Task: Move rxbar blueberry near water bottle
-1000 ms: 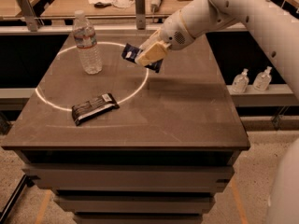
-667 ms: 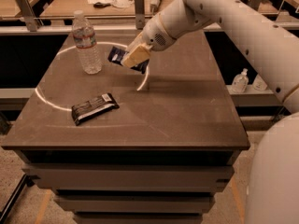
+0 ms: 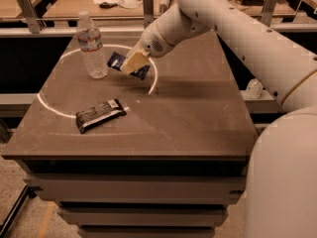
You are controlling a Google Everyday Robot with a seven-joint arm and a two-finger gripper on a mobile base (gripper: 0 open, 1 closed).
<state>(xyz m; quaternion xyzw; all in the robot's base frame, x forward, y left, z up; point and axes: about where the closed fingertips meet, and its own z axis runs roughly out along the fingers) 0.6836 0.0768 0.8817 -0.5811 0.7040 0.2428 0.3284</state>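
Reaching in from the right, the white arm is seen stretched across the far side of the tabletop. The end effector is found at its tip, low over the far-left part of the surface. And something is carried: the tan fingers are pressed onto the rxbar blueberry, which is pinched across its middle. The dark navy wrapper is held tilted. One end is shown to the left of the end effector, the other just below and to the right of it. Whether that lower end is touching the tabletop cannot be told.

Now the water bottle: it is seen standing upright just to the left of the end effector, white cap on top. The wrapper's left end is brought right up beside it, though contact between the two cannot be made out.

A thin white ring is traced on the tabletop, and both the bottle and the end effector are placed inside it. Nearer the camera and to the left of the end effector, well apart from it, a black bar wrapper is laid flat by the ring's near arc. Far off to the right of the end effector, past the tabletop's edge, a small clear bottle is glimpsed.
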